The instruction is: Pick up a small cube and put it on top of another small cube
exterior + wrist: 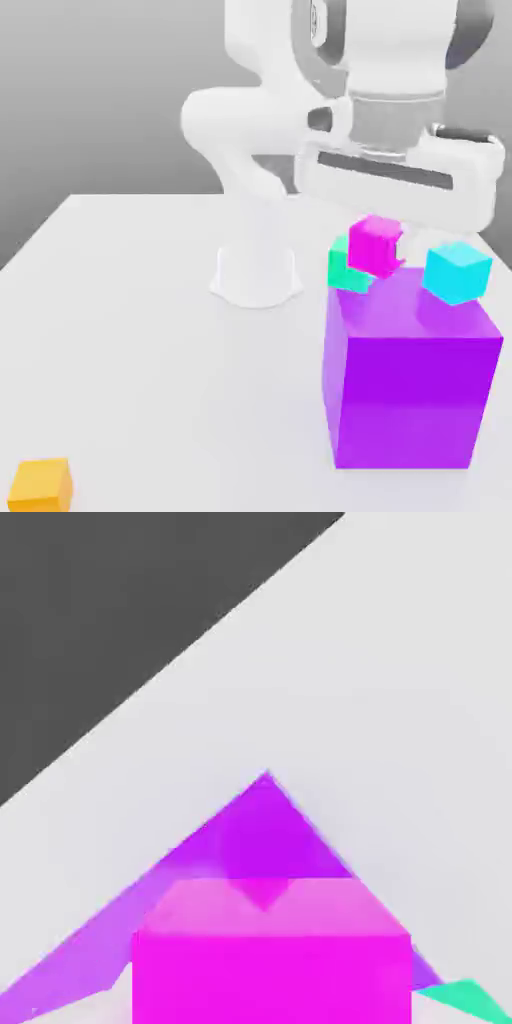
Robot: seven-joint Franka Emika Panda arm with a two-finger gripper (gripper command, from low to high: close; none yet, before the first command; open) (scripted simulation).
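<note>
The small magenta-pink cube [373, 248] hangs in the air below the white hand, with my gripper [390, 238] shut on it. In the hand view the same small cube [270, 957] sits close to the camera. The other small cube, teal-green [343, 271], lies just behind and slightly below the magenta one, toward the exterior view's left. The magenta cube partly covers it. A corner of the teal cube [470, 1000] also shows in the hand view. The magenta cube overlaps the teal one in the exterior view, and I cannot tell whether they touch.
A large purple cube [410, 385] stands beneath both small cubes, with a lighter cyan cube [457, 272] at its top right corner. A small orange cube [40, 486] lies at the near left of the white table [150, 330]. The arm's white base [255, 272] rises behind.
</note>
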